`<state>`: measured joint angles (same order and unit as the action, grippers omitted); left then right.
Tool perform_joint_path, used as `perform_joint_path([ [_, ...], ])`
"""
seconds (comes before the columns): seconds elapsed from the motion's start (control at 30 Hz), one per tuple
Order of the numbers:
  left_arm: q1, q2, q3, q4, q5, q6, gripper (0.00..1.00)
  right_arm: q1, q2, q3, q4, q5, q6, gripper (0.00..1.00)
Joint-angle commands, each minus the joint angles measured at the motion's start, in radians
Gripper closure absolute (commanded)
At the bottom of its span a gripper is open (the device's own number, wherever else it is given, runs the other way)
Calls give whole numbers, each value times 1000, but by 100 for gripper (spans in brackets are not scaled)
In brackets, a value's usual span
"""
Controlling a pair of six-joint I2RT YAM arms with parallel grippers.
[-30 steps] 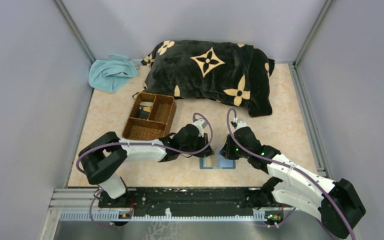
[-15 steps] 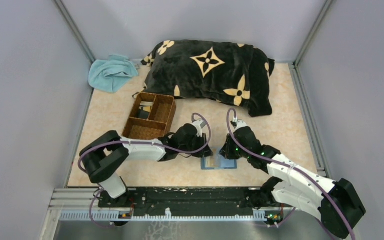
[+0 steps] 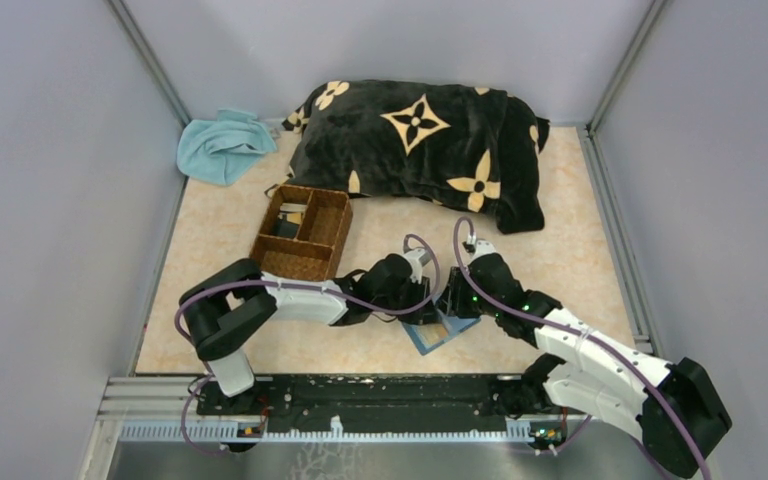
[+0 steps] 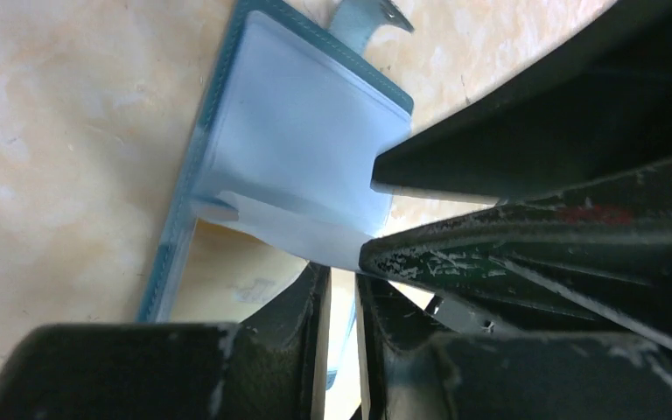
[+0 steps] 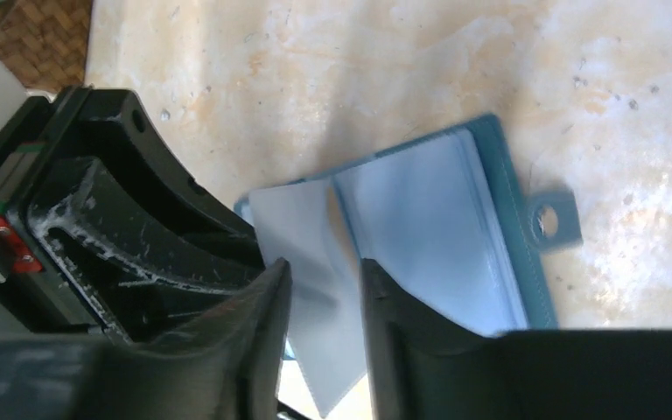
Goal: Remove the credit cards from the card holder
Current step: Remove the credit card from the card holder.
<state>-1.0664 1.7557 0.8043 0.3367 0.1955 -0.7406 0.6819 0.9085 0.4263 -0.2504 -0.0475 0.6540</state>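
Worktop (image 3: 570,215): one.
Arms: two, with one tool each, the left tool (image 4: 341,280) and the right tool (image 5: 322,276).
Wallet (image 3: 440,335), teal: one.
Card (image 5: 302,232), pale: one showing; whether more are inside cannot be told.
Woven tray (image 3: 295,265): one.
Black flowered cushion (image 3: 420,150): one.
Blue cloth (image 3: 222,145): one.

Item: my two arms. The left arm (image 3: 295,298) and right arm (image 3: 585,352) have white shells and bulky black joints (image 3: 222,325). Purple cables (image 3: 457,232) loop along both. I see small green lights (image 3: 526,297) on the right one. The fingers (image 4: 525,262) are black, scratched pale, with one red smear (image 4: 591,213).
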Motion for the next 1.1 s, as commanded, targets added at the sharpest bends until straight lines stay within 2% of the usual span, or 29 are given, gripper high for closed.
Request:
perform_joint_path([
  [0.0,-3,6,53,19,13,7,78,-14,-47,22,-3,41,-7,53],
  [0.03,-3,11,59,18,16,7,78,-15,-63,25,-20,60,-6,46],
  [0.1,-4,20,71,18,23,6,78,-16,-99,29,-56,92,-5,42],
  [0.3,-13,62,114,16,21,10,78,-15,-197,43,-152,198,1,45],
  [0.37,-13,81,126,12,10,8,78,-17,-226,48,-164,205,-3,54],
  [0.53,-11,138,168,-5,-7,22,78,-17,-253,62,-200,226,-16,89],
  [0.6,-8,147,177,-13,0,29,78,-16,-252,62,-213,239,-16,98],
  [0.77,20,86,119,-16,7,37,77,-17,-251,47,-212,228,-23,100],
  [0.9,78,-24,12,-17,-12,37,77,-16,-249,12,-174,151,-51,100],
  [1.07,133,-181,-80,-76,-106,32,76,24,-266,-85,-132,104,19,100],
])
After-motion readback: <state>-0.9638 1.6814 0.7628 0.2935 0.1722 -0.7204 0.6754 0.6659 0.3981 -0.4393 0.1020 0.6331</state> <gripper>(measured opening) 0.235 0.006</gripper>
